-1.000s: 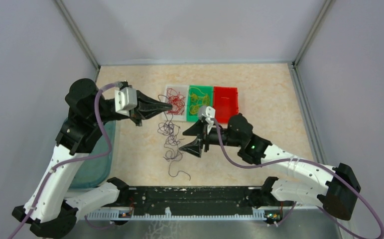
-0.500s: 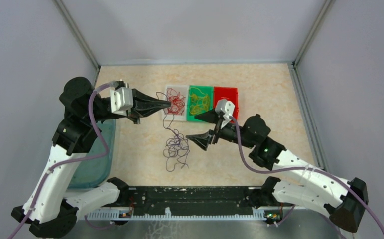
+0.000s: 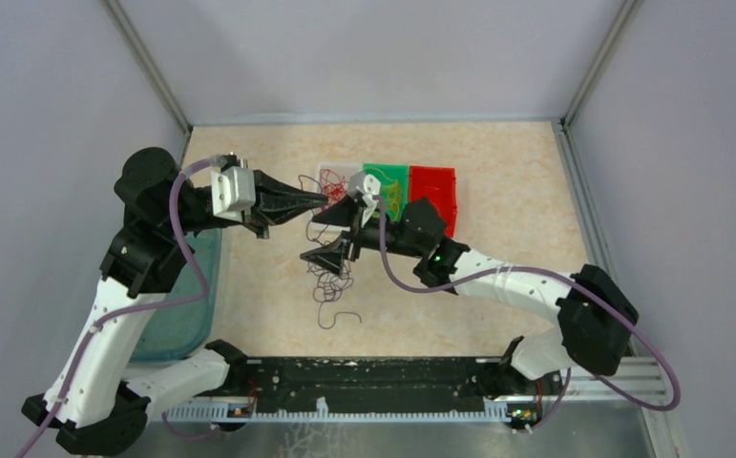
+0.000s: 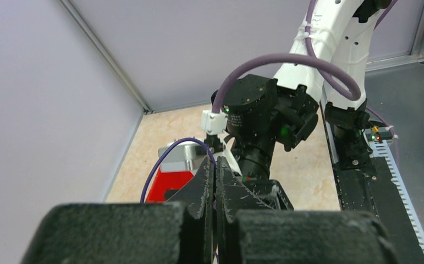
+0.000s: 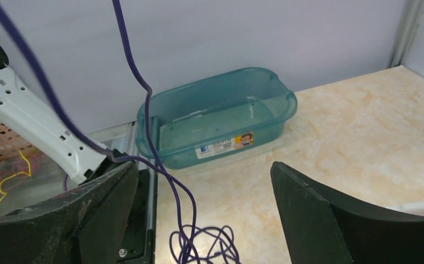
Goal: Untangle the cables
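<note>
My left gripper (image 3: 324, 198) is shut on a dark purple cable (image 3: 318, 227) and holds it up left of the trays. The cable hangs down to a loose purple pile (image 3: 330, 277) on the table. In the left wrist view the shut gripper (image 4: 215, 164) pinches a purple loop (image 4: 163, 160). My right gripper (image 3: 322, 236) is open, one finger on each side of the hanging strand. In the right wrist view the gripper (image 5: 204, 165) is open and the purple strand (image 5: 157, 165) runs down near its left finger to the pile (image 5: 209, 245). Red cables (image 3: 341, 187) lie in a white tray.
Yellow cables lie in a green tray (image 3: 397, 174), and a red tray (image 3: 432, 196) sits to its right. A teal tub (image 3: 187, 305) stands at the left table edge under my left arm, also in the right wrist view (image 5: 215, 118). Walls enclose the table.
My right gripper has swung left and towards the trays, and now straddles the hanging purple strand below my left gripper. The purple pile has shifted. My left arm has barely moved.
</note>
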### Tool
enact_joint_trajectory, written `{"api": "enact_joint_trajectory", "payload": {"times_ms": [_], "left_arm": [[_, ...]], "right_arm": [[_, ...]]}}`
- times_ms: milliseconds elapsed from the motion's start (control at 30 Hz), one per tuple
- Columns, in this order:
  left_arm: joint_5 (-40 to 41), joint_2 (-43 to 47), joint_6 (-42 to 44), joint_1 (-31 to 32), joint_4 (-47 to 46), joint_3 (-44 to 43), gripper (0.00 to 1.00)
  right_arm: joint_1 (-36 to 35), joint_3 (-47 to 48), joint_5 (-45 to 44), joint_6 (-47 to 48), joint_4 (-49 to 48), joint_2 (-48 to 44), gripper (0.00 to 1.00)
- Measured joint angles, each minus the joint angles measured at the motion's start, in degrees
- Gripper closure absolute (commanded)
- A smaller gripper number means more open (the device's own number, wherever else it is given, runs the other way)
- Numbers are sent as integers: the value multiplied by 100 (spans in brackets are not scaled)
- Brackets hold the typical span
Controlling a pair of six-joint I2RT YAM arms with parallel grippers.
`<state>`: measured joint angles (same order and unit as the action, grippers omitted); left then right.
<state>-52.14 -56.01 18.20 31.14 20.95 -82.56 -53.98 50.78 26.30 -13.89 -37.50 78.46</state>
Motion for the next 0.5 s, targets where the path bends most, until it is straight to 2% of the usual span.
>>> {"api": "enact_joint_trajectory", "payload": {"times_ms": [67, 233, 333, 400, 500], "left_arm": [[0, -2, 0, 2, 0, 0, 100], [2, -13, 0, 2, -26, 0, 100], [26, -13, 2, 2, -111, -2, 100], [72, -13, 7, 2, -223, -2, 100], [184, -15, 57, 0, -413, -63, 100]], "right_arm": [[-57, 37, 57, -74, -114, 155, 17], [-155, 39, 138, -280, -560, 466, 38], [-170, 26, 138, -391, -756, 640, 42], [-177, -33, 105, -472, -955, 721, 49], [-179, -326, 42, -577, -1311, 817, 50]]}}
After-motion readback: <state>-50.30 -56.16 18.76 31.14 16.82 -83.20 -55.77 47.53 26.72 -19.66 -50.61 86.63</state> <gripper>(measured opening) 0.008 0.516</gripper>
